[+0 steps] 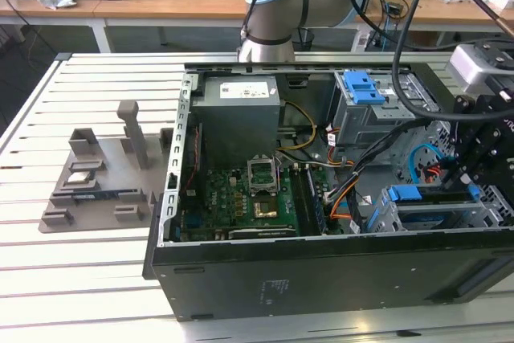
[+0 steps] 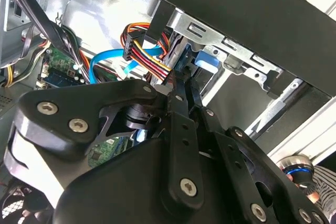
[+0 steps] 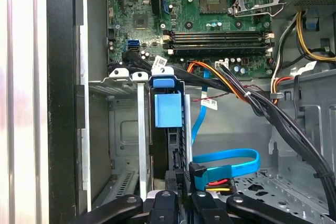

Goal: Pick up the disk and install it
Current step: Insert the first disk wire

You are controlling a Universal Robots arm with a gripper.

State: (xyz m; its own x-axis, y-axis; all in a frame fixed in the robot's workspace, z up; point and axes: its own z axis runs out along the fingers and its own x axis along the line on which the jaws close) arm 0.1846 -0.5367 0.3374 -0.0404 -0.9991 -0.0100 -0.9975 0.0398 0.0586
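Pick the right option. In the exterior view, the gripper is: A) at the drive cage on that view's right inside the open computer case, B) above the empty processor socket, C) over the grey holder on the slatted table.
A: the gripper hangs at the drive cage on the exterior view's right, far from the grey holder and the processor socket.

The open computer case (image 1: 321, 271) lay on its side on the slatted table (image 1: 96, 279), with a parts holder (image 1: 100, 174) beside it toward the exterior view's left. Inside, the power supply (image 1: 238, 118) sat behind the motherboard (image 1: 241, 202). A drive cage (image 1: 373, 114) stood toward the exterior view's right of them, and nearer the front wall a lower bay (image 1: 434, 206) held the disk (image 3: 168, 109). The gripper (image 1: 470, 162) hung just above that bay.
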